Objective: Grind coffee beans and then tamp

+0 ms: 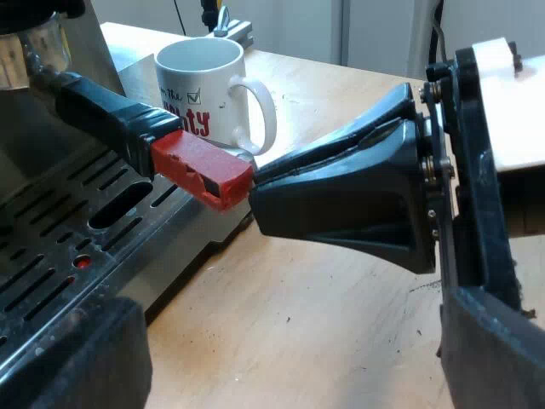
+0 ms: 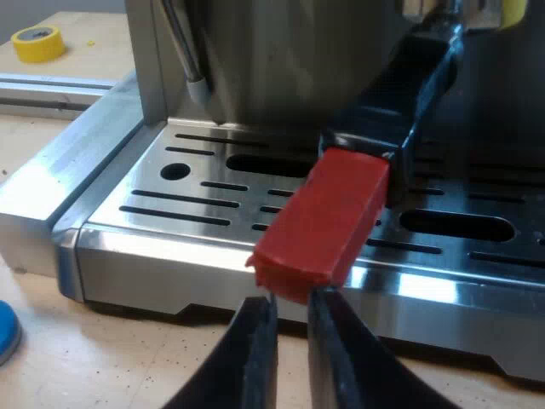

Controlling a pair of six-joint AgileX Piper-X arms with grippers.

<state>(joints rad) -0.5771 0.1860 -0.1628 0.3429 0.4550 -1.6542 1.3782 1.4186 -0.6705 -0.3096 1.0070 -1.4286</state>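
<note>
The holder's dark handle slants out from the machine's front over the slotted drip tray, and its red end points away from the machine. In the right wrist view the red end hangs just above my right gripper. Its two black fingers are almost together with only a thin slit between them, and their tips touch the red end's outer edge without enclosing it. My right gripper meets the red tip. My left gripper is wide open, holding nothing.
A white mug with red lettering stands on the wooden table beyond the red end. The steam wand hangs over the drip tray. A blue disc lies on the table by the tray's corner. A yellow tape roll lies farther off.
</note>
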